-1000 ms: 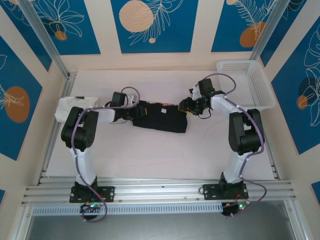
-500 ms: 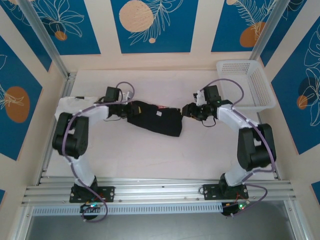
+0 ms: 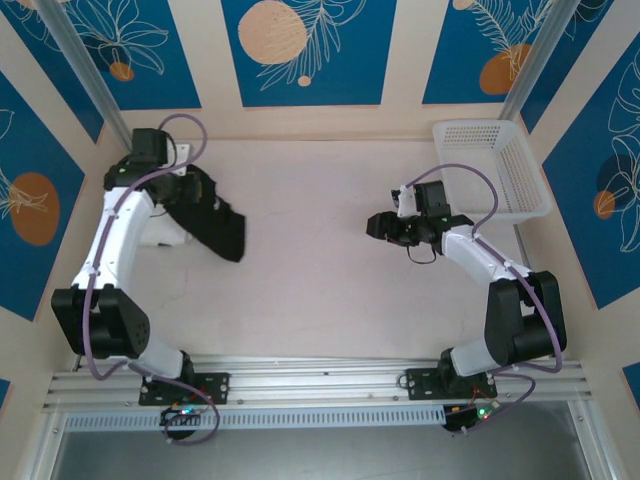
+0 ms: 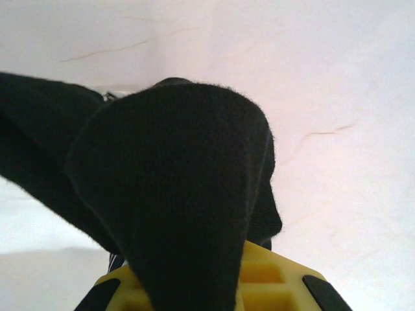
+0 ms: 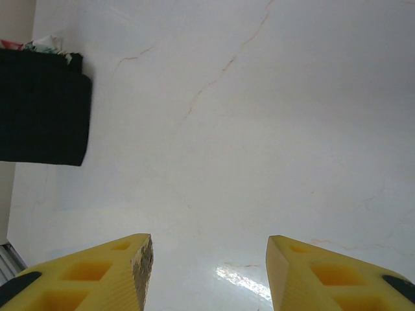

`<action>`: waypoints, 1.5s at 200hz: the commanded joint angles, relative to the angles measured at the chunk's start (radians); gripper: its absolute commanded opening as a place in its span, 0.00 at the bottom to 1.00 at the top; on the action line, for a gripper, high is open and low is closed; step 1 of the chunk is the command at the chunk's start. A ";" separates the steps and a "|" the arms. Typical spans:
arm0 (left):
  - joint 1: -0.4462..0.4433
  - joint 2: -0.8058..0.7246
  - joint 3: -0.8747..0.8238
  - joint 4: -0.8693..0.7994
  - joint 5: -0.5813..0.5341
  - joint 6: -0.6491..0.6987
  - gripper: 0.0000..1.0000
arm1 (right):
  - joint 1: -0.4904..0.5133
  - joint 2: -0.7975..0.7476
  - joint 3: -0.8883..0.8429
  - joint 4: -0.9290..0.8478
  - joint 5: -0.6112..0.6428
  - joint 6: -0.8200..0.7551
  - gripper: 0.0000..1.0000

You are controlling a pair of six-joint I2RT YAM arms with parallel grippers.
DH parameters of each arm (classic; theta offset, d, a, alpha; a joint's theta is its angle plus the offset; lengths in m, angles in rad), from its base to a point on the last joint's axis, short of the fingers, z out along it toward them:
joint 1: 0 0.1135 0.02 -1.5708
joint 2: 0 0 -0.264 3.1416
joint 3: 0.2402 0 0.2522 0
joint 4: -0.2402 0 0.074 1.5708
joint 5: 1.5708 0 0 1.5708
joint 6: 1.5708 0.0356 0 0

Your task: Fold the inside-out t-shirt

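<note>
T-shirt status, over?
Left fingers shut on t-shirt, hanging far left. Right fingers open, empty. White garment beside t-shirt.

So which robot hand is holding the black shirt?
The left gripper: it is shut on the black t-shirt, lifting it near the back left corner. The right gripper is open and holds nothing.

White arms (image 3: 110, 235), blk joints (image 3: 100, 325), purple cables (image 3: 190, 130), yellow claws (image 5: 207, 249).

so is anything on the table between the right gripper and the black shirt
Nothing visible. Bare table lies between the open right gripper and the t-shirt, which hangs from the shut left gripper at the far left.
</note>
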 commanded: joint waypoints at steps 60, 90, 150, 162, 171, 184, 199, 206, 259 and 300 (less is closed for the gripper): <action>0.088 -0.009 0.178 -0.079 -0.045 0.122 0.00 | 0.010 -0.002 -0.013 0.032 -0.031 -0.011 0.51; 0.105 -0.006 0.225 -0.050 -0.036 0.112 0.00 | 0.018 0.015 0.003 0.017 -0.012 -0.020 0.51; 0.198 0.072 0.278 0.006 -0.148 0.173 0.00 | 0.031 0.048 0.023 0.002 0.009 -0.031 0.51; 0.214 0.100 0.257 0.044 -0.165 0.191 0.00 | 0.035 0.056 0.026 -0.001 0.014 -0.032 0.51; 0.225 0.131 0.240 0.077 -0.188 0.195 0.00 | 0.037 0.060 0.027 -0.001 0.017 -0.034 0.51; 0.239 0.185 0.223 0.121 -0.253 0.194 0.00 | 0.040 0.064 0.031 -0.008 0.022 -0.038 0.51; 0.259 0.264 0.237 0.151 -0.359 0.172 0.19 | 0.042 0.060 0.035 -0.022 0.028 -0.043 0.51; 0.268 0.299 0.259 0.145 -0.404 0.154 0.27 | 0.042 0.054 0.036 -0.027 0.032 -0.045 0.51; 0.287 0.436 0.324 0.114 -0.704 0.117 0.65 | 0.044 0.006 0.033 -0.065 0.061 -0.049 0.51; 0.285 0.314 0.304 0.053 -0.620 0.012 0.79 | 0.043 -0.072 0.015 -0.125 0.153 -0.063 0.52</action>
